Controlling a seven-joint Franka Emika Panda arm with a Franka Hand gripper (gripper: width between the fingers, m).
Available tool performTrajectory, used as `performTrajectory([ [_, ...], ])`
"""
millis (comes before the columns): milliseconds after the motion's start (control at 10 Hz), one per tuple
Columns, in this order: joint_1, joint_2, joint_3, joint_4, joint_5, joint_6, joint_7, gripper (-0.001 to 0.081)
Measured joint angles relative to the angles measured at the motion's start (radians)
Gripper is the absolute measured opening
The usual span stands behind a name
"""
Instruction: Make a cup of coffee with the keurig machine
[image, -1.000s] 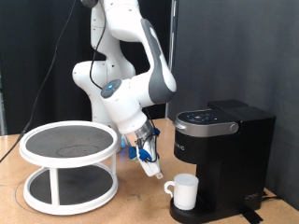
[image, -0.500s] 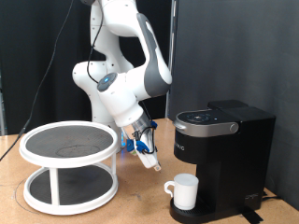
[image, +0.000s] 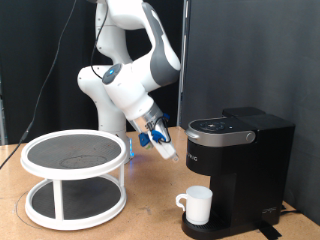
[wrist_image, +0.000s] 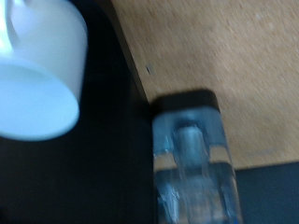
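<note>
The cup (image: 198, 205) already stands on the drip base of the keurig machine (image: 238, 165), whose lid looks closed; the tool (image: 163, 151) hangs just beside the machine's upper corner, holding nothing visible; whether its fingers are spread I cannot tell.

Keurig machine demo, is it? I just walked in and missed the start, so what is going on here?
A white Franka arm is working at the keurig machine. The cup already stands on the machine's drip base, under the brew head, and the lid is shut. The gripper hangs in the air just off the machine's upper corner on the exterior view's left, above the cup, touching neither. Nothing shows between its fingers. A white two-tier round stand sits at the exterior view's left.
</note>
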Motion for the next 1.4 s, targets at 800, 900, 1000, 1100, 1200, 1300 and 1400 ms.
performTrajectory([
  [800,-0.001,-0.265,-0.032,-0.022,-0.031,-0.258,0.031,0.0734],
  [900,-0.003,-0.298,-0.034,-0.022,-0.044,-0.284,0.056,0.0734],
  [1000,-0.008,-0.339,-0.036,-0.034,-0.062,-0.309,0.085,0.0734],
  [1100,-0.008,-0.336,-0.035,-0.034,-0.060,-0.305,0.082,0.0734],
  [1200,-0.008,-0.334,-0.032,-0.031,-0.072,-0.303,0.069,0.0734],
  [1300,-0.008,-0.336,-0.021,-0.019,-0.123,-0.302,0.060,0.0734],
  [1400,-0.008,-0.339,-0.003,0.001,-0.188,-0.302,0.059,0.0734],
])
